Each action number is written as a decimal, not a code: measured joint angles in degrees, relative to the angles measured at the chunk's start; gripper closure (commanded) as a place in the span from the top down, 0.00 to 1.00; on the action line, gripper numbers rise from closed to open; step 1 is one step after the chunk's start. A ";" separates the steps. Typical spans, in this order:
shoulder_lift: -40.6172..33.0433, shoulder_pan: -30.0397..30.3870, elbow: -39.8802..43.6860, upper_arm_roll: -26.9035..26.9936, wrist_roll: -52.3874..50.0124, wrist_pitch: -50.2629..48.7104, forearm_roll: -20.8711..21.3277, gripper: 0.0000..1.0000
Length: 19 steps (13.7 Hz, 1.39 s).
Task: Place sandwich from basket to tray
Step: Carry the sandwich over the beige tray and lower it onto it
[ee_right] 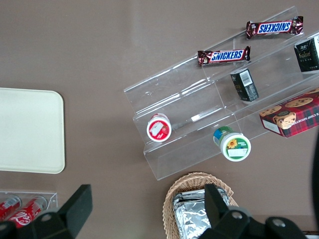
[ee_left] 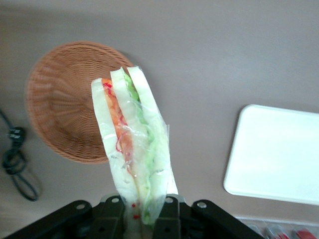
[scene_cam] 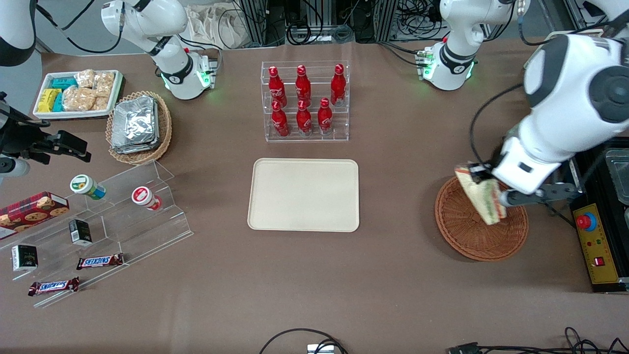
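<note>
Black fingers (ee_left: 167,216) of the claw (scene_cam: 484,189) pinch the wrapped sandwich (scene_cam: 480,195) by one narrow end, lifted above the basket (scene_cam: 467,238) at the working arm's end of the tabletop (scene_cam: 393,285). Tray (scene_cam: 304,194) lies bare, well apart toward the middle. Risks as judged: the film wrap is slick and the wedge hangs long from a small grip, so a quick traverse could swing it loose or let it slip short of the tray. Bottle rack (scene_cam: 305,101) stands just above the tray's farther edge; overshoot could bump it.

1. A matte brown table (scene_cam: 393,275) fills nearly the whole front view.
2. Black cables (scene_cam: 304,29) tangle past its edge.
3. Lighting is even, with soft shadows.
</note>
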 measured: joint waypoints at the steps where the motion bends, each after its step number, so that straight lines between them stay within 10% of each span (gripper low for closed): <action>1: 0.34 -0.12 0.15 -2.86 -2.05 0.02 -0.03 0.00; 12: 20.62 -7.60 -0.11 -16.86 -4.41 13.36 4.48 0.03; 19: 26.54 -11.98 -9.11 -16.66 -9.05 28.55 13.62 0.34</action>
